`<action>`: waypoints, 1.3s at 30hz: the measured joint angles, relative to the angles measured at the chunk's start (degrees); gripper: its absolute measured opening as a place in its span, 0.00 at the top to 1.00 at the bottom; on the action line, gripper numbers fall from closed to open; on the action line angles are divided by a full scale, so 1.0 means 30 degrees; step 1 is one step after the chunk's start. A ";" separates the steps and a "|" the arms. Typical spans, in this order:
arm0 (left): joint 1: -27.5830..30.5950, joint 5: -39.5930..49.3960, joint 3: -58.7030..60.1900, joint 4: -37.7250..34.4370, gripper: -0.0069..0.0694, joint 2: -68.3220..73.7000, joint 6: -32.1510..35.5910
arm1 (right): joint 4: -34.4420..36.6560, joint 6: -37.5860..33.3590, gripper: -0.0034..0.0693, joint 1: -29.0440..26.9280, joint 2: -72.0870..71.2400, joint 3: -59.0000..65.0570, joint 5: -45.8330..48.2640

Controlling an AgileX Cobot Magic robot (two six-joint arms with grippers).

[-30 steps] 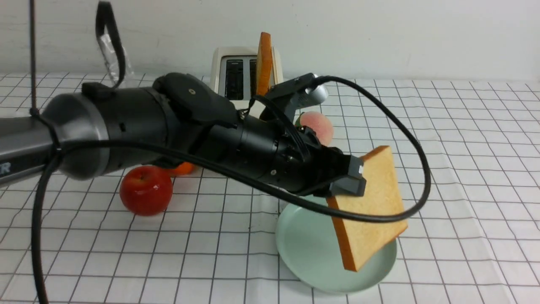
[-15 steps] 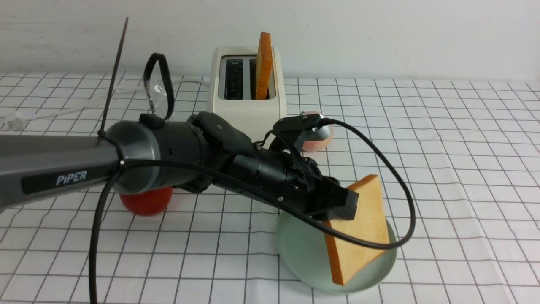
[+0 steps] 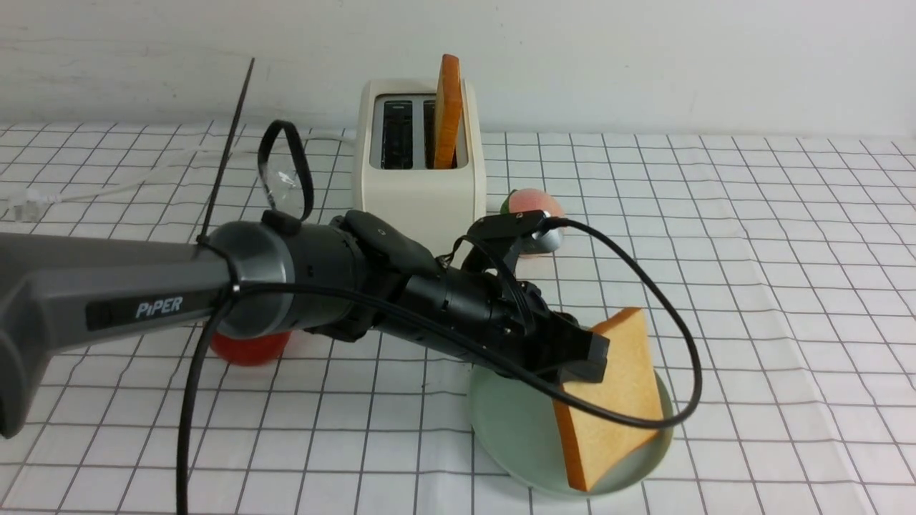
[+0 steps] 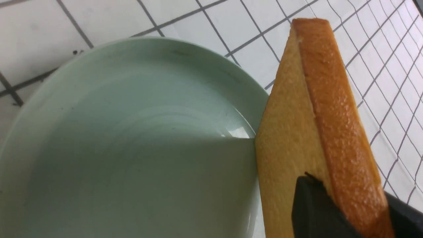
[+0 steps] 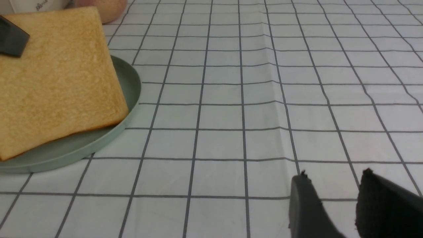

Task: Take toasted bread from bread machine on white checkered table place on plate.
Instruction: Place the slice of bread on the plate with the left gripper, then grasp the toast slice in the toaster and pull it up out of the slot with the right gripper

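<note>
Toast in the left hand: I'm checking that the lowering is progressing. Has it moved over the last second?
Yes. The toast has dropped toward the plate, judged against the bread machine, which stayed put.

Left arm [image 3: 286, 279] sits right across a red fruit [image 3: 247, 349], only a sliver shows. Toaster's [image 3: 418, 193] foot is lost behind that arm too. Peach [image 3: 531, 202] half behind the wrist camera [image 3: 529, 230]. Toast [image 3: 612, 400] masks the right of the plate [image 3: 501, 422]. Right gripper [image 5: 334, 177]: tips only, rest off-frame.
</note>
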 joint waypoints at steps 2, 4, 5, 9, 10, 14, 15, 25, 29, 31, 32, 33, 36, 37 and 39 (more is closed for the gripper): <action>0.0000 -0.0200 0.0000 0.0203 0.77 0.0000 0.0000 | 0.0000 0.0000 0.62 0.0000 0.0000 0.0000 0.0000; 0.0000 -0.0381 0.0000 0.0424 0.73 0.0000 0.0000 | 0.0000 0.0000 0.62 0.0000 0.0000 0.0000 0.0000; 0.0000 -0.0441 0.0000 0.0486 0.70 0.0000 0.0000 | 0.0000 0.0000 0.62 0.0000 0.0000 0.0000 0.0000; 0.0000 -0.0570 0.0000 0.1153 0.49 -0.0048 0.0000 | 0.0000 0.0000 0.62 0.0000 0.0000 0.0000 0.0000; 0.0000 -0.0574 0.0000 0.1195 0.48 -0.0045 0.0000 | 0.0000 0.0000 0.62 0.0000 0.0000 0.0000 0.0000; 0.0000 -0.0727 0.0000 0.2317 0.30 -0.0702 0.0048 | 0.0000 0.0000 0.62 0.0000 0.0000 0.0000 0.0000; 0.0000 -0.0833 0.0000 0.2721 0.27 -0.0951 0.0048 | 0.0000 0.0000 0.62 0.0000 0.0000 0.0000 0.0000; 0.0000 -0.1707 0.0018 0.4545 0.22 -0.3096 0.0071 | 0.0000 0.0000 0.62 0.0000 0.0000 0.0000 0.0000; 0.0000 -0.1602 0.0018 0.4769 0.29 -0.4850 0.0071 | 0.0000 0.0000 0.62 0.0000 0.0000 0.0000 0.0000; 0.0000 -0.1472 0.0018 0.5121 0.39 -0.5861 0.0003 | 0.0000 0.0000 0.62 0.0000 0.0000 0.0000 0.0000; 0.0000 -0.1334 0.0018 0.5418 0.46 -0.6513 -0.0127 | 0.0000 0.0000 0.62 0.0000 0.0000 0.0000 0.0000; 0.0000 -0.1173 0.0018 0.5852 0.56 -0.7191 -0.0374 | 0.0000 0.0000 0.62 0.0000 0.0000 0.0000 0.0000; 0.0000 -0.0581 0.0018 0.7544 0.84 -0.9113 -0.1913 | 0.0000 0.0000 0.62 0.0000 0.0000 0.0000 0.0000; 0.0000 -0.0264 0.0018 0.8389 0.90 -0.9867 -0.2827 | 0.0000 0.0000 0.62 0.0000 0.0000 0.0000 0.0000; 0.0000 0.0287 0.0018 0.9935 0.93 -1.1004 -0.4696 | 0.0000 0.0000 0.62 0.0000 0.0000 0.0000 0.0000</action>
